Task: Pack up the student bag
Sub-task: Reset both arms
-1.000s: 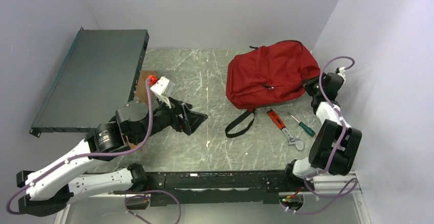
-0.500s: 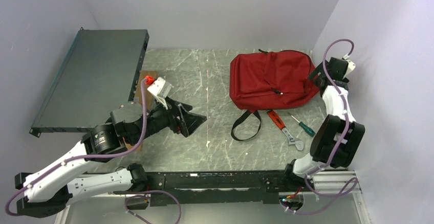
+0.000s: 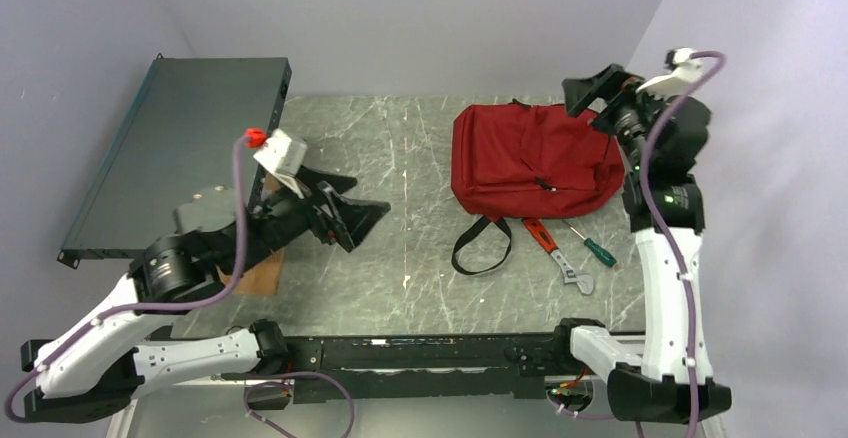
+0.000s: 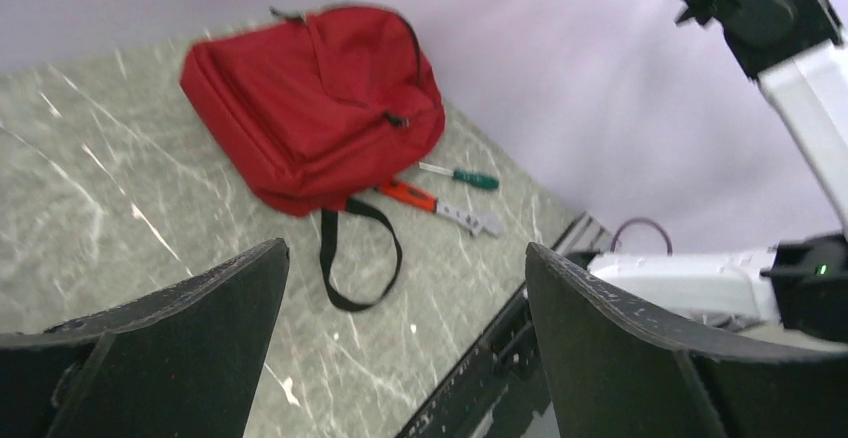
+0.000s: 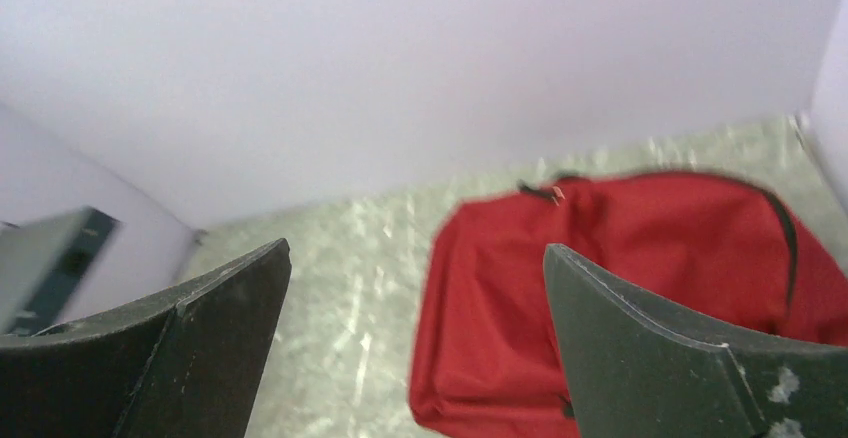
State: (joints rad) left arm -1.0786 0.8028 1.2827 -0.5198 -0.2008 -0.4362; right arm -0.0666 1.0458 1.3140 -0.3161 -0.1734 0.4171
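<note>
The student bag (image 3: 530, 163) is a red backpack lying flat at the back right of the table, its black strap loop (image 3: 480, 248) trailing toward the front. My right gripper (image 3: 582, 93) hangs open in the air above the bag's far right corner, holding nothing. From the right wrist, the bag (image 5: 620, 308) lies below and ahead, between the spread fingers (image 5: 416, 248). My left gripper (image 3: 365, 198) is open and empty over the table's left-centre, well apart from the bag. It points toward the bag (image 4: 320, 98), with the fingers (image 4: 407, 248) wide.
An orange-handled wrench (image 3: 548, 241) and a green-handled screwdriver (image 3: 592, 246) lie just in front of the bag. A dark flat metal unit (image 3: 180, 148) leans at the back left. A brown board (image 3: 255, 273) lies under the left arm. Walls close in at the right and back.
The right gripper has opened, let go of the bag's right edge and risen above it. The bag has settled flat. The left arm has lifted slightly.
</note>
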